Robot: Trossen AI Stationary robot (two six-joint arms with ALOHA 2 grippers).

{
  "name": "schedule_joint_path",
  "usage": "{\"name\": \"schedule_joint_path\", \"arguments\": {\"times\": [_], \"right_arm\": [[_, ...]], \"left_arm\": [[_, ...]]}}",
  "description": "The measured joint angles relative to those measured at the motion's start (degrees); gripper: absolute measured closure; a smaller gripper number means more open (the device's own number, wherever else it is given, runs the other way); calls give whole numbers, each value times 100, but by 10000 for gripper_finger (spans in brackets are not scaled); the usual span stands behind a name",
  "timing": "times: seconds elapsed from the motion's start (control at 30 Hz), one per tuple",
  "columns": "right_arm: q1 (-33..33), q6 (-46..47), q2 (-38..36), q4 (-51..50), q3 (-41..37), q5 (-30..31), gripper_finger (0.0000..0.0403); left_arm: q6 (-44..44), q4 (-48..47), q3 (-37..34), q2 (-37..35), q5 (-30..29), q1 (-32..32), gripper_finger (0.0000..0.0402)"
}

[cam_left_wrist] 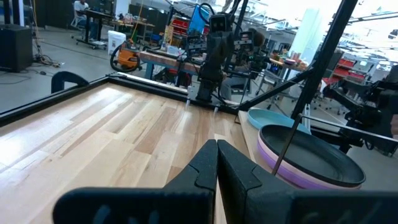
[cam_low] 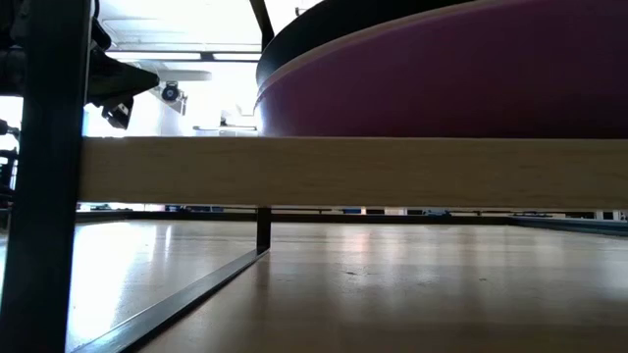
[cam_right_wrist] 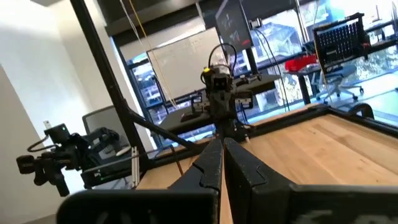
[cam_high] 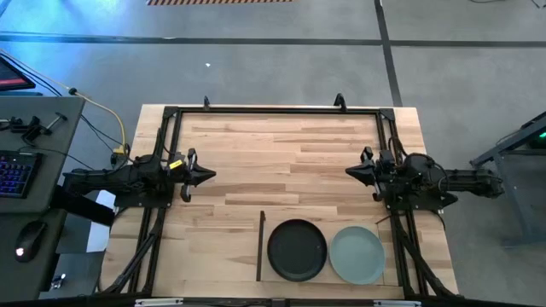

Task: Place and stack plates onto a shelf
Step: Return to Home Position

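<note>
In the high view the shelf sits at the table's near edge, a thin dark strip along its left side. On it lie the black plate and, to its right, the pale blue-green plate. The black plate tops a stack: a pinkish band and the purple plate show beneath it. The low view shows the purple plate resting on the raised shelf panel. My left gripper and right gripper hover shut above mid-table, facing each other and touching nothing.
A dark metal frame runs around the butcher-block tabletop. A thin dark leg holds the shelf above the table. Off the table's left side stand a keyboard and a mouse. Bare wood lies between the two grippers.
</note>
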Motion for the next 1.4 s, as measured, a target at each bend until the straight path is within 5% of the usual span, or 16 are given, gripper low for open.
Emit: {"name": "schedule_joint_path", "arguments": {"times": [0.23, 0.6, 1.03, 1.4], "right_arm": [[2, -254, -611, -279, -58, -17, 403], [224, -203, -591, -88, -382, -129, 403], [631, -676, -599, -866, -384, 648, 403], [691, -1402, -599, -1182, -386, 259, 403]], "left_arm": [[0, 0, 0, 0, 0, 0, 401], [1, 1, 0, 4, 0, -1, 401], [0, 2, 0, 4, 0, -1, 401], [0, 0, 0, 4, 0, 0, 401]]}}
